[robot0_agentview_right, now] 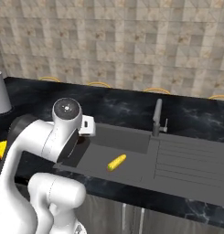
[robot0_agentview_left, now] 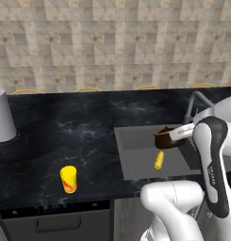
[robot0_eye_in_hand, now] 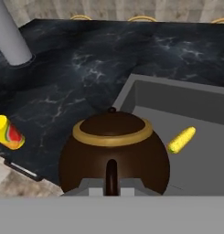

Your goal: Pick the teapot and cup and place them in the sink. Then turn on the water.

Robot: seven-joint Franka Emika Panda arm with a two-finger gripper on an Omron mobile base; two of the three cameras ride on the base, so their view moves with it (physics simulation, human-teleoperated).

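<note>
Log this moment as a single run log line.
gripper: shut on teapot handle | teapot: held over sink | cup: upright on counter | corn cob: in sink | water: off

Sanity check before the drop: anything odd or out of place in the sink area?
One thing: a knobbly yellow item, like a corn cob, lies on its side on the sink floor. The gripper holds the teapot upright by its handle over the basin's left edge. The cup stands upright on the counter. No spills.

Wall: beige-and-brown mottled stone tiles (robot0_agentview_left: 112, 42) | Counter: black marble worktop with pale veins (robot0_agentview_left: 65, 132) is seen below | Front: dark grey drawer with bar handle (robot0_agentview_left: 53, 223) is set underneath
</note>
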